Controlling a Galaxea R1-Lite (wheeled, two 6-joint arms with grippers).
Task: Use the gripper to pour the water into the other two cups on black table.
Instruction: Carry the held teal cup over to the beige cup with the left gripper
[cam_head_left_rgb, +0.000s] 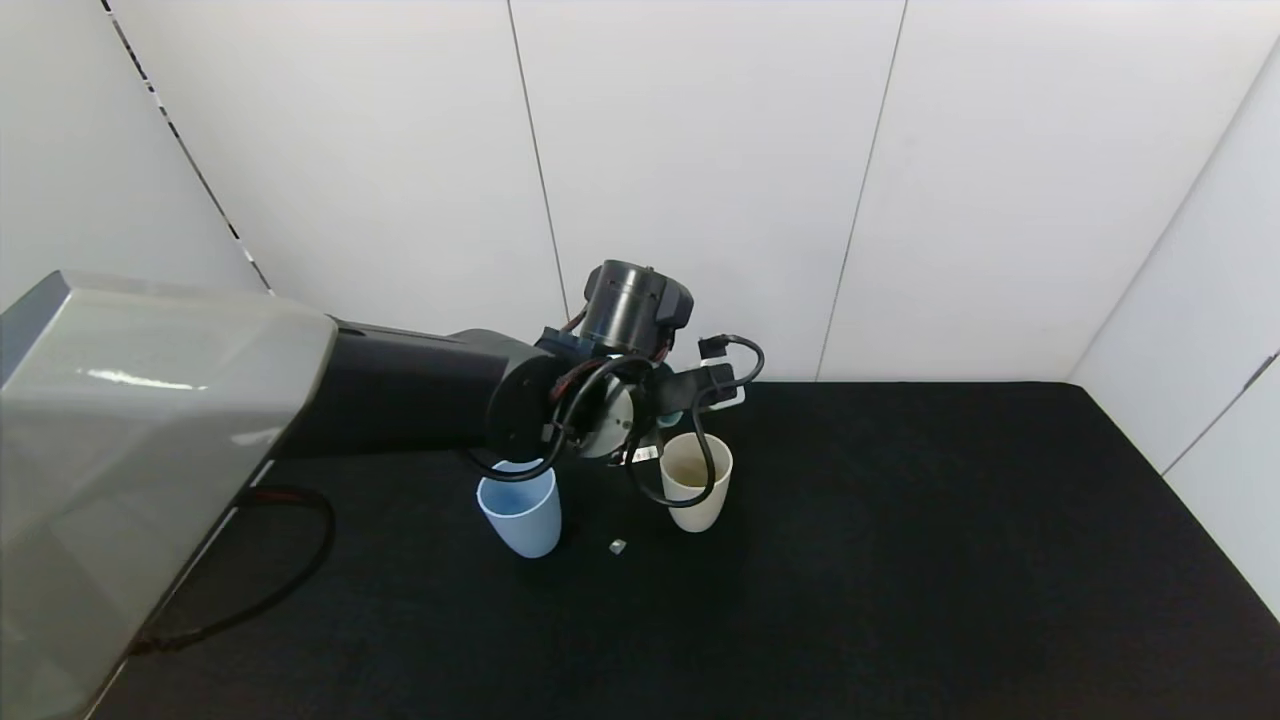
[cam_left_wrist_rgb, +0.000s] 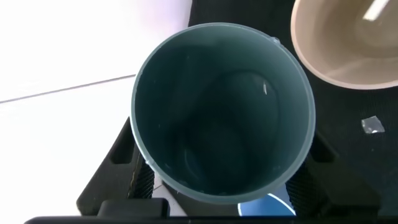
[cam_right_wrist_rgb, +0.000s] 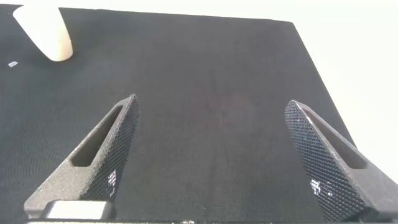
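My left gripper is shut on a teal-green tumbler and holds it above the black table, between the two cups. In the left wrist view its fingers press both sides of the tumbler, and a little clear water shows inside. The cream-beige cup stands just beyond the tumbler's rim and also shows in the left wrist view. The light blue cup stands under the arm; only a sliver shows in the left wrist view. My right gripper is open and empty over bare table.
A small pale scrap lies on the table between the two cups. White wall panels stand behind the table. A grey housing fills the left of the head view, with a black cable trailing from it.
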